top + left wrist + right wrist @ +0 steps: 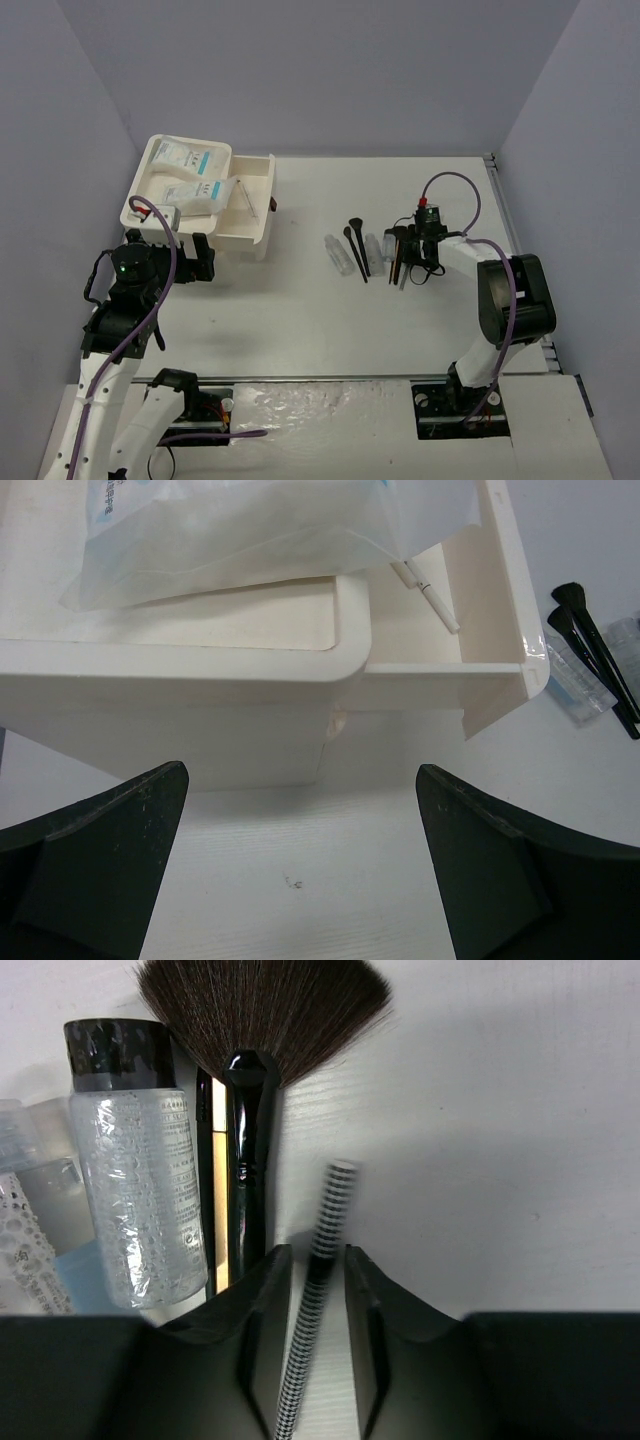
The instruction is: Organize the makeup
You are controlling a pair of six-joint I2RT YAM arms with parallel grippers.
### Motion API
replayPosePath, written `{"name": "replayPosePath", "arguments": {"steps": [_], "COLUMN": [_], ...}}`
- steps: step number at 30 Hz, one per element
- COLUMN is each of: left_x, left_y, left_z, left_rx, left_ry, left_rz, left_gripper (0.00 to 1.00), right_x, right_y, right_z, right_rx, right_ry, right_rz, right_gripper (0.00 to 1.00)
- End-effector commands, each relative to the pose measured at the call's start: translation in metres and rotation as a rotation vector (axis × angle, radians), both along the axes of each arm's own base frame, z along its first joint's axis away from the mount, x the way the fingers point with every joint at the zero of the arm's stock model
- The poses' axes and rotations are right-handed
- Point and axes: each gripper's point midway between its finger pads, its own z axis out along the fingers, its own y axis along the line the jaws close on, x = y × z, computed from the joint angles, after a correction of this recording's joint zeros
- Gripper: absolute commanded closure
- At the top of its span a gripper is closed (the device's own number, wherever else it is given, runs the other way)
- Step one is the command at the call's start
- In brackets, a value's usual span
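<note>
Makeup [356,245] sat in two lots. Two white packets [195,190] w/ teal labels lay flat in the top tray of the white box [170,695] at the far-left corner. Its drawer [500,580] stood open toward the right edge, a thin white stick [428,588] lying aslant inside. The rest made a row right of centre, well apart from the box: clear tubes [340,255], black brushes [352,238], a black-capped bottle [140,1180] and a fan brush [250,1110]. All lay side by side, long axes near-to-far. Brush heads, fan bristles and bottle cap pointed to the far edge.

R gripper [315,1252] was down at the row's right end, fingers [262,1300] closing around a checked black-and-white stick [330,1195]. It ran approx near-to-far, far end leaning to the right edge, just beside the fan brush handle.

L gripper [300,780] hung by the left edge, just on the near side of the box, released, jaws spread wide and facing the box's near wall.

Bare bench [300,310] ran btwn box and row, and from the row to the near edge.
</note>
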Motion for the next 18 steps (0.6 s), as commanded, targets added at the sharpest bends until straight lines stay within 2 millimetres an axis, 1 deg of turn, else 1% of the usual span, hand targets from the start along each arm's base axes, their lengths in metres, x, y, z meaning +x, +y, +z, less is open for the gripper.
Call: {"name": "replayPosePath", "arguments": {"steps": [1,4,5,6,8,9,11,13,15,16,18], "left_x": [0.008,0.008,0.008,0.008,0.008,0.008,0.009,0.009,0.009,0.009,0.008], "left_y": [-0.003,-0.003,-0.003,-0.003,-0.003,-0.003,-0.003,-0.003,-0.003,-0.003,-0.003], "left_z": [0.024,0.024,0.024,0.024,0.024,0.024,0.024,0.024,0.024,0.024,0.024], "left_rx": [-0.012,-0.012,-0.012,-0.011,-0.011,-0.012,-0.012,-0.009,-0.011,-0.010,-0.009], "left_ry": [-0.084,-0.085,-0.085,-0.085,-0.084,-0.084,-0.082,-0.083,-0.083,-0.083,-0.085], "left_rz": [-0.012,-0.012,-0.012,-0.012,-0.012,-0.012,-0.012,-0.013,-0.012,-0.012,-0.011], "left_gripper": [0.03,0.03,0.03,0.03,0.03,0.03,0.03,0.03,0.03,0.03,0.03], "right_x": [0.005,0.009,0.008,0.005,0.010,0.014,0.022,0.035,0.039,0.047,0.050], "right_y": [-0.012,-0.021,-0.023,-0.023,-0.017,-0.013,0.008,0.034,0.078,0.097,0.132], "right_z": [0.004,0.018,0.022,0.025,0.048,0.064,0.096,0.143,0.185,0.216,0.251], "right_rx": [-0.058,-0.099,-0.106,-0.106,-0.084,-0.068,-0.025,0.036,0.108,0.161,0.252], "right_ry": [0.005,-0.035,-0.040,-0.034,-0.096,-0.135,-0.213,-0.328,-0.417,-0.485,-0.553], "right_rz": [-0.047,-0.071,-0.075,-0.072,-0.066,-0.060,-0.027,0.015,0.090,0.111,0.173], "right_gripper": [0.81,0.95,0.99,1.00,1.00,1.00,1.00,1.00,1.00,1.00,1.00]}}
